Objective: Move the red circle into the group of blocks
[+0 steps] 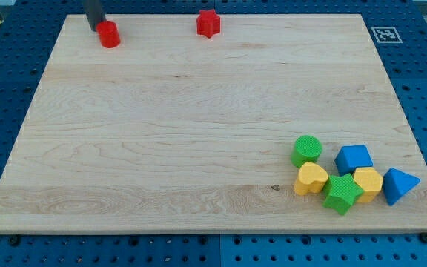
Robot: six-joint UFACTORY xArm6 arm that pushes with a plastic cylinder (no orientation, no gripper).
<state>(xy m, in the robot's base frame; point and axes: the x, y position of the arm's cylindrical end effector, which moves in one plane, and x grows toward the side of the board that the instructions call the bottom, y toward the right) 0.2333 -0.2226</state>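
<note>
No pincer here, just a rod holding nothing; its tip [97,28] sits at the view's top left, touching the red circle [110,34] on its upper-left side. Group lies far off toward bottom right of desk [161,148]: green circle [307,150], yellow heart [311,179], green star [342,193]. Push should run diagonally down-right.

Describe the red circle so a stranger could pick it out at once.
Look at the wooden board's top-left corner. The red circle sits there, right against my tip. The other red block, to the view's right, is star-shaped; this one is round.
</note>
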